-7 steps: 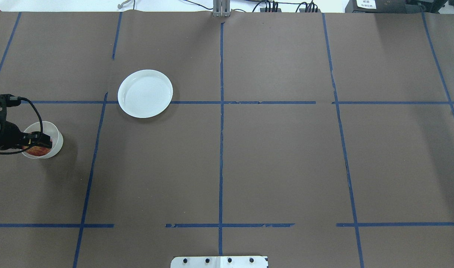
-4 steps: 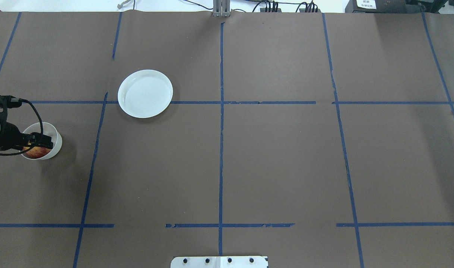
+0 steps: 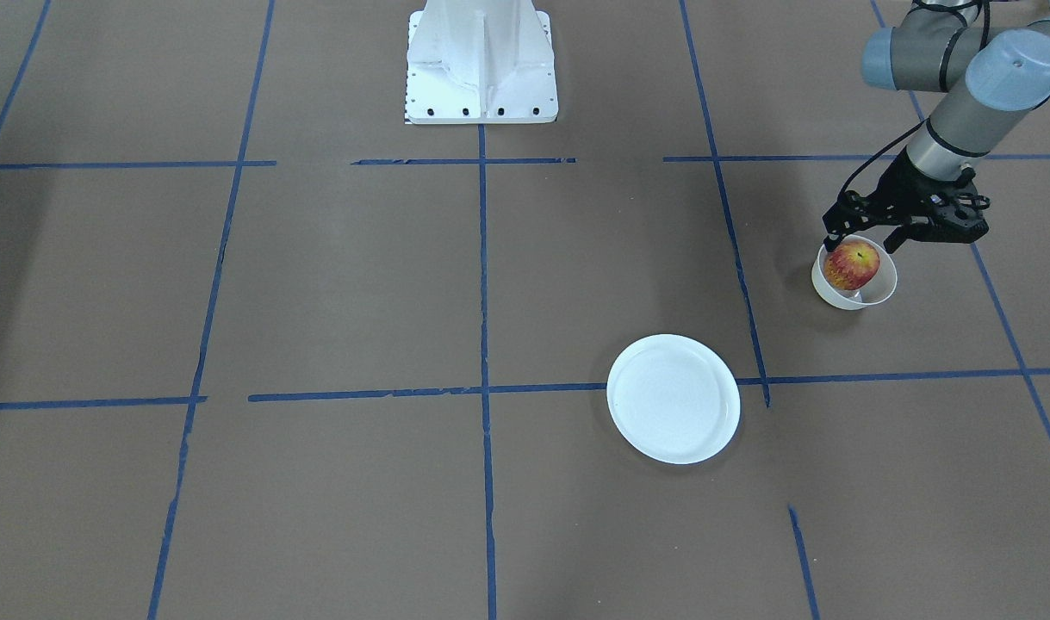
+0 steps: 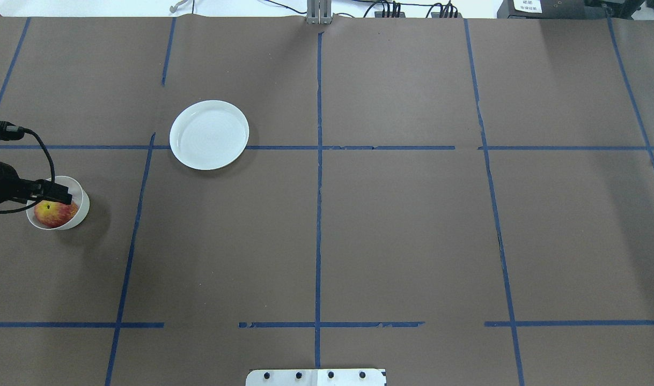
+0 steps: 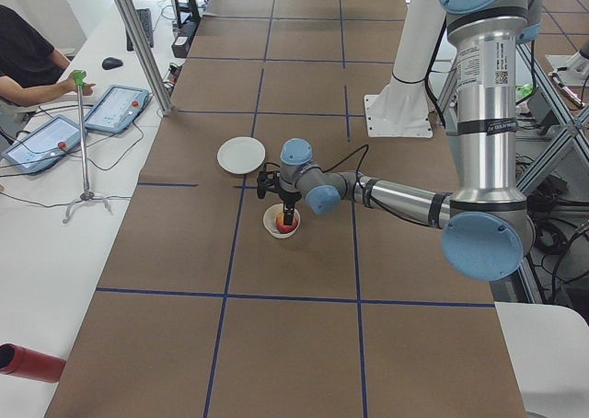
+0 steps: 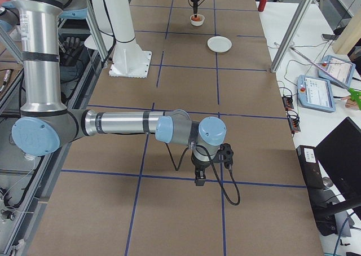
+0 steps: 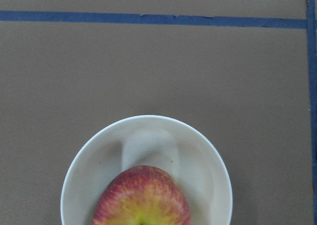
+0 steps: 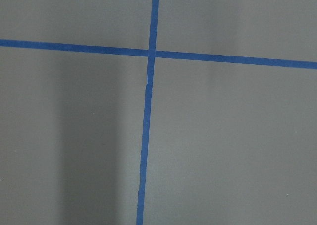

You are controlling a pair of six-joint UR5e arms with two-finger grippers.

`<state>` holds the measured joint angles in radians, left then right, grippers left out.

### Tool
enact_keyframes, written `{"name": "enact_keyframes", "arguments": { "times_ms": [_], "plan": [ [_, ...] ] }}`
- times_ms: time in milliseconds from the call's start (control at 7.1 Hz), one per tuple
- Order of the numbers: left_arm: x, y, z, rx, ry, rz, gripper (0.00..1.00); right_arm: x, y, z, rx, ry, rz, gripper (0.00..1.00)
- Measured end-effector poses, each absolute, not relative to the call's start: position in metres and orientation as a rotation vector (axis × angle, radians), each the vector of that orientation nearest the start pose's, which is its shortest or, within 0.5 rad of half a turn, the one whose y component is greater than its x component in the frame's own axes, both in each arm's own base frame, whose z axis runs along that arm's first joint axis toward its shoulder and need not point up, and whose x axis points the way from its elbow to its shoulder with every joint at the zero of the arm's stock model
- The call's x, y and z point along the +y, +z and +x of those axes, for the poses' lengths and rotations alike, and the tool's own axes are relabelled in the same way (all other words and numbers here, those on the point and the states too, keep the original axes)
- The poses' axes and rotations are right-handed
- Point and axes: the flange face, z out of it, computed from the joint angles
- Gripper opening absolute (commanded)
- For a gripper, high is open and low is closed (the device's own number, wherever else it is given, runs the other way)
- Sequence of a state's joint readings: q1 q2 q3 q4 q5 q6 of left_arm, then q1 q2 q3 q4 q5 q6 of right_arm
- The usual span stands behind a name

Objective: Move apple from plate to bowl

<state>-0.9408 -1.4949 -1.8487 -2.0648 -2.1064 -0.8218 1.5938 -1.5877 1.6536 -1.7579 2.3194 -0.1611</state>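
The red and yellow apple (image 3: 851, 264) lies in the small cream-white bowl (image 3: 835, 297) at the table's left end; it also shows in the overhead view (image 4: 53, 213) and the left wrist view (image 7: 142, 197). My left gripper (image 3: 860, 244) is open and empty just above the apple, its fingers spread to either side without touching it. The white plate (image 3: 673, 398) is empty, apart from the bowl. My right gripper (image 6: 199, 180) shows only in the exterior right view, low over the paper; I cannot tell whether it is open or shut.
Brown paper with blue tape lines (image 4: 318, 187) covers the table. The robot's white base (image 3: 481, 65) stands at mid-table on the robot's side. Operators' tablets (image 5: 115, 108) lie on a side table.
My left gripper has drawn back up. The apple, earlier half covered by the fingers, now lies uncovered in the bowl.
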Motion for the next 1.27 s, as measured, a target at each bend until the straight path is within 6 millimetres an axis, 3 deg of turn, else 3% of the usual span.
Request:
{"name": "enact_keyframes", "arguments": {
  "times_ms": [282,563,704,986,1127,1268],
  "plan": [
    [-0.481,0.481,0.171,0.776,0.100,0.262,1.00,-0.473,0.646,0.076,-0.755,-0.086,-0.046,1.00],
    [-0.503,0.493,0.103,0.732,0.213,0.327,1.00,-0.473,0.646,0.076,-0.755,-0.086,-0.046,1.00],
    [-0.508,0.518,0.065,0.728,0.240,0.332,1.00,-0.473,0.646,0.076,-0.755,-0.086,-0.046,1.00],
    [-0.511,0.587,-0.015,0.711,0.234,0.308,1.00,-0.473,0.646,0.076,-0.755,-0.086,-0.046,1.00],
    [-0.504,0.617,-0.043,0.725,0.187,0.257,1.00,-0.473,0.646,0.076,-0.755,-0.086,-0.046,1.00],
    [-0.497,0.634,-0.056,0.738,0.141,0.193,1.00,-0.473,0.646,0.076,-0.755,-0.086,-0.046,1.00]
  ]
}}
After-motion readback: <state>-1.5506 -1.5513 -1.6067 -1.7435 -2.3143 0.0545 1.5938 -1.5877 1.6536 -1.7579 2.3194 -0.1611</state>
